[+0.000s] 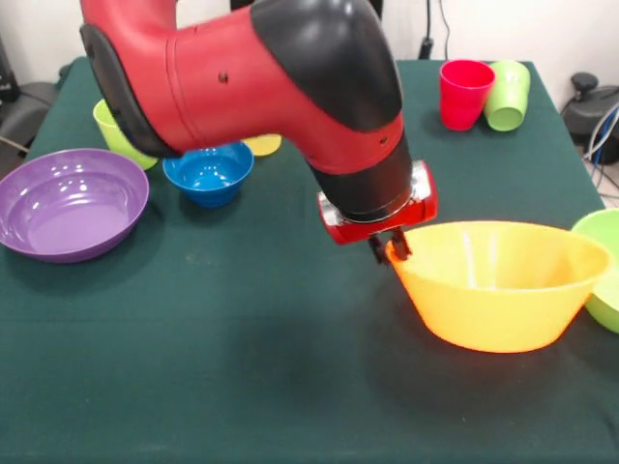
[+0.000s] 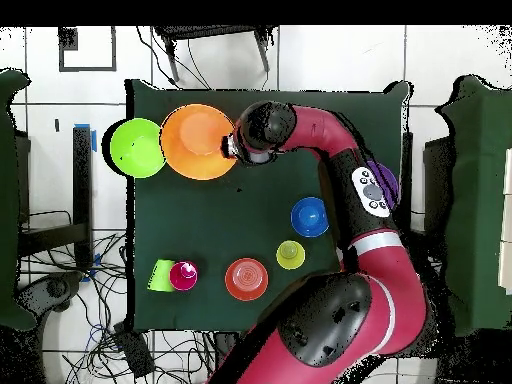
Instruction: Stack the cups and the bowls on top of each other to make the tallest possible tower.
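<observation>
Closest to the front camera is the large orange-yellow bowl (image 1: pixel 498 282), lifted off the dark green table (image 1: pixel 213 367) and slightly tilted, with my gripper (image 1: pixel 392 246) at its rim on the side toward the table's middle. Its dark fingers appear to straddle the rim, drawn narrow, so I judge them pinched on the bowl's wall — though the tips are small and partly hidden. Just beside that bowl, at the table's edge, is the large green bowl (image 1: pixel 604 266), touching or nearly touching it; I cannot tell which. Across the table lie the wide purple bowl (image 1: pixel 68 201), the small blue bowl (image 1: pixel 209 172), a lime green cup (image 1: pixel 118 135) partly behind the arm, and a translucent yellow cup (image 1: pixel 263 145) peeking out beside the blue bowl. At a far corner the red cup (image 1: pixel 464 93) stands mouth up with another light green cup (image 1: pixel 507 95) leaning against it. From overhead I also see the red-orange bowl (image 2: pixel 247 278), hidden by the arm in the front view. No tower exists yet — every piece is apart, so nearly all the stacking is left, and I judge this to be the first pick. Open cloth fills the table's middle and near side, giving room to build there; the two big bowls crowd one edge, so I would draw inward, away from it.
</observation>
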